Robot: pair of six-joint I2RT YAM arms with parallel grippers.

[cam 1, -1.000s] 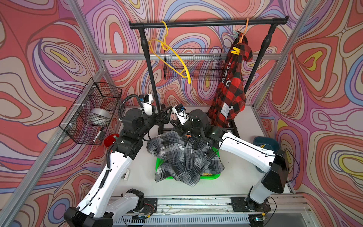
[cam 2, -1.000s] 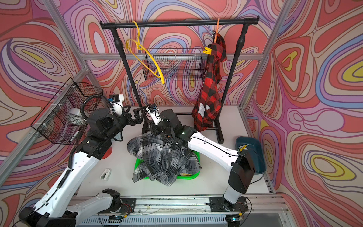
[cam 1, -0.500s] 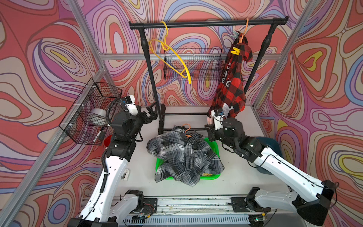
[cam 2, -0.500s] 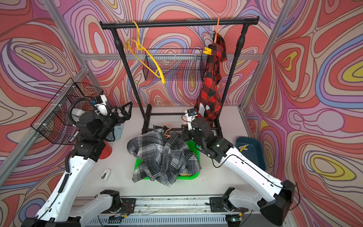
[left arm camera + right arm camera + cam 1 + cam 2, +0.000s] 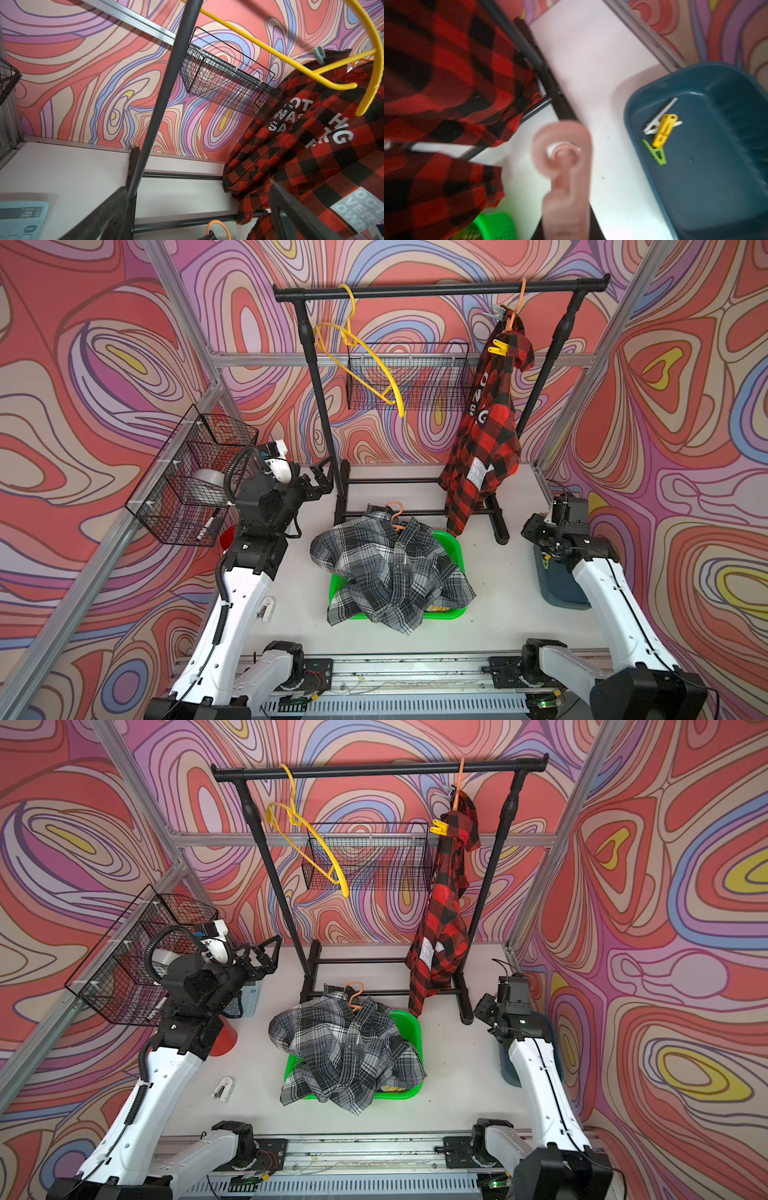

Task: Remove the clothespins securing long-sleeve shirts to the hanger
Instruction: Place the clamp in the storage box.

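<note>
Clothespins, held: you have one pale pink clothespin (image 5: 564, 176) clamped in your right hand (image 5: 535, 529). It is blurred in the right wrist view, with its looped end farthest from the hand.
Clothespins, in bin: a loose yellow clothespin (image 5: 664, 129), a white clothespin (image 5: 651, 126) and a green clothespin (image 5: 655, 152) lie bunched together on the floor of the blue bin (image 5: 654, 87).
Clothespins, on shirt: a clipped yellow clothespin (image 5: 498, 349) grips the red-black shirt (image 5: 482, 439) near its top. A pale teal clothespin (image 5: 319, 55) sits higher, by the collar.
Red-black shirt: it hangs on an orange hanger (image 5: 518, 298) from the black rail (image 5: 440, 290), near the rail's right post. White lettering shows on the cloth.
Grey plaid shirt (image 5: 390, 568): it is off the rail and heaped over the green basket (image 5: 453, 543) in the middle of the worktop (image 5: 511, 593). A second orange hook (image 5: 395, 510) pokes out of the heap.
Yellow hanger (image 5: 365, 360): it hangs bare on the rail, near the left post.
Right hand: your arm reaches to the far end of the blue bin, beside the rack's right foot. In the right wrist view the pink pin shows against bare worktop, beside the bin's rim.
Left hand (image 5: 325, 477): your fingers (image 5: 99, 218) stand wide apart and hold nothing. The hand is raised just beside the rack's left post, above a pale blue calculator (image 5: 20, 218).
Unresolved: a small white item (image 5: 222, 1088) lies on the worktop beside your left arm, too small to identify.
</note>
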